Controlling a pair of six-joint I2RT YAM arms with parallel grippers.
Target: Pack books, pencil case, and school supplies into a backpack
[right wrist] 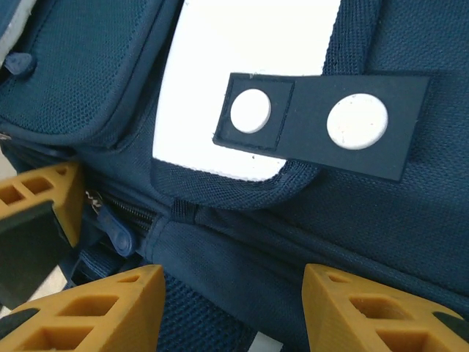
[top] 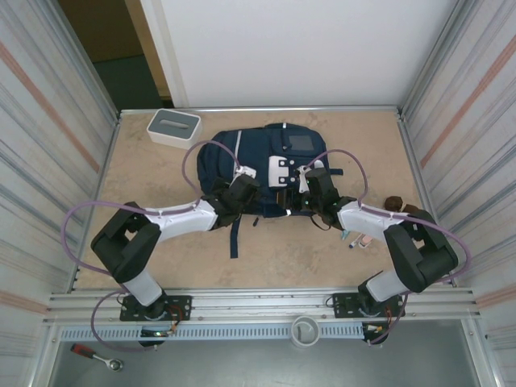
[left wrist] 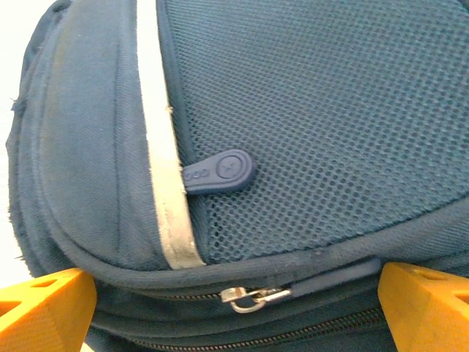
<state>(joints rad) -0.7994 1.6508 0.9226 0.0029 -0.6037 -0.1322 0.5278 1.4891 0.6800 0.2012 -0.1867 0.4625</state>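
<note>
The backpack [top: 266, 157] lies flat at the middle of the table [top: 282, 254], a dark strap [top: 234, 238] trailing toward six o'clock, and both arms are right on top of it. The left gripper [top: 239, 193] sits over the bag's eight o'clock corner. Seen from its wrist, the orange fingers [left wrist: 44, 312] stand wide apart, one at each lower corner of the view, gripping nothing. Between them lies a metal zipper pull [left wrist: 253, 297] on the bag's seam, with a blue rubber tab [left wrist: 220, 171] above it, right beside the white stripe [left wrist: 168, 191]. The right gripper [top: 316, 189] is over at the bag's four o'clock side, just beside the white reflective patch [top: 282, 171]. Its fingers [right wrist: 102, 312] are partway apart with navy cloth between them, and whether they pinch that cloth cannot be told. Farther out at four o'clock from the bag, just beside the right arm, the teal marker [top: 345, 235] and the pink-and-white stick [top: 363, 240] lie close together on the table. A white box [top: 173, 126] with a grey top sits off at ten o'clock.
</note>
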